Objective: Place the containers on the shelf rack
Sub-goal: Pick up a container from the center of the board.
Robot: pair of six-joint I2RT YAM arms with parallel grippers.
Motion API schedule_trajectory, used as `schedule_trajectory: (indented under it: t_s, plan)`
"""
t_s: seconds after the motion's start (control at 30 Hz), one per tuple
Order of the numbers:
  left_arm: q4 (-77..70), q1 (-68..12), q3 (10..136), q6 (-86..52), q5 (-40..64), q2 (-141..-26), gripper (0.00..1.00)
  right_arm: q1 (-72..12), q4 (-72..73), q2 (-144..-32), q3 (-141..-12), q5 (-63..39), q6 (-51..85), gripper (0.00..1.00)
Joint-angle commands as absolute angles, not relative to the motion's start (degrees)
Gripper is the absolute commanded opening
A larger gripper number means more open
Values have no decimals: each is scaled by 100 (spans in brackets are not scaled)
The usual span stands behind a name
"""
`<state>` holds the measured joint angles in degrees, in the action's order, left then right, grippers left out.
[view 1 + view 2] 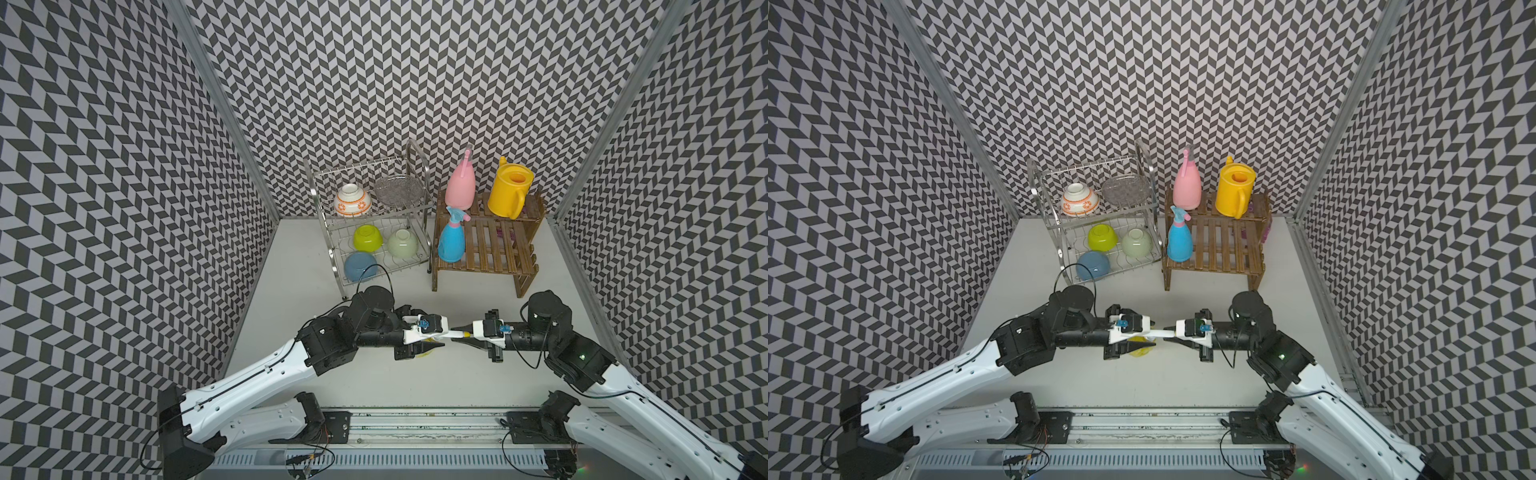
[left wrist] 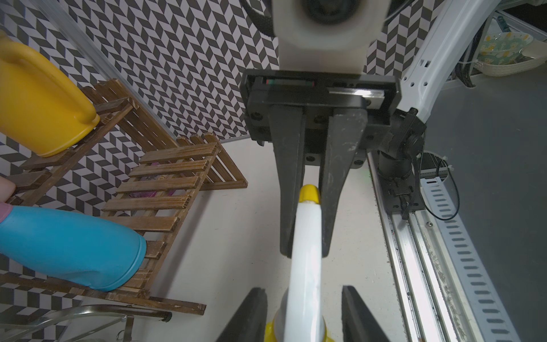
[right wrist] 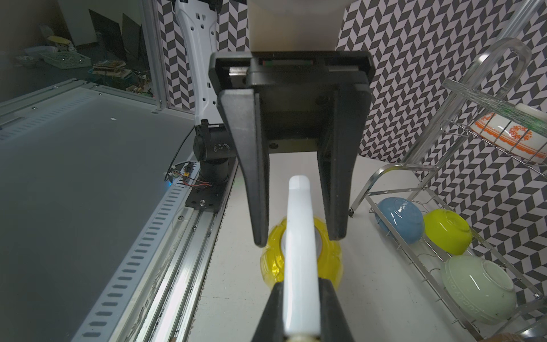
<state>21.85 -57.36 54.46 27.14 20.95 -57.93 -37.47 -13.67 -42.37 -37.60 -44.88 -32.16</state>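
Because the yellow spray bottle point(image 3: 330, 260) is thin, see-through plastic, it is likely light and a bit squashy, and its smooth sides could slip. It is in the middle of the table point(image 1: 374, 382), between the two arms. I cannot tell if its bottom rests on the table.

The right gripper point(image 2: 306, 250) is clamped on the thin white nozzle, close to its yellow tip. That is a small hold, so the bottle may swing or twist. The left gripper point(image 3: 299, 239) has its jaws apart, one on each side of the white spray head, with gaps showing. The neck under the head looks like a better place to hold.

The shelf rack point(image 1: 486, 245) stands at the back. The pink spray bottle point(image 1: 460, 189) and the yellow watering can point(image 1: 507, 193) sit on its top step. The blue spray bottle point(image 1: 451, 243) stands on the low step, at the end by the wire dish rack point(image 3: 414, 168). The rest of the low step is bare, so there is room. The bottle must clear the step's front edge and miss the blue one.
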Motion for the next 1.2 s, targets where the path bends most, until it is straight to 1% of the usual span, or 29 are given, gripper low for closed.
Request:
schedule_trajectory:
  t_s: [0.0,0.37,0.5,0.53,0.7,0.77,0.83,0.9,0.93,1.03,1.1,1.17]
  plan:
    - [2047,-5766,5601,2663,2216,-5737,44,-3753,-1040,-4233,-3735,-4601,-3253,0]
    - [2170,-5792,5643,2699,2211,-5860,42,-3753,-1037,-4255,-3753,-4640,-3243,0]
    - [2180,-5815,5649,2711,2206,-5897,30,-3749,-1037,-4247,-3753,-4646,-3237,0]
    - [2180,-5816,5648,2708,2206,-5899,29,-3752,-1035,-4244,-3751,-4649,-3235,0]
    - [2197,-5818,5651,2712,2164,-5873,15,-3758,-1037,-4228,-3745,-4619,-3241,0]
    - [2191,-5818,5643,2722,2135,-5839,11,-3755,-1033,-4211,-3744,-4582,-3239,1]
    - [2176,-5818,5621,2739,2098,-5779,8,-3757,-1008,-4164,-3735,-4519,-3208,9]
    - [2144,-5819,5586,2743,2067,-5711,5,-3753,-946,-4083,-3727,-4351,-3093,24]
    - [2118,-5818,5566,2742,2056,-5680,3,-3753,-900,-4038,-3727,-4216,-2994,33]
    - [2011,-5818,5485,2736,1979,-5534,0,-3752,-818,-3831,-3748,-3849,-2771,53]
    - [1913,-5818,5405,2700,1881,-5408,0,-3753,-725,-3635,-3745,-3634,-2590,62]
    - [1748,-5818,5296,2595,1752,-5267,0,-3753,-520,-3432,-3709,-3435,-2346,67]
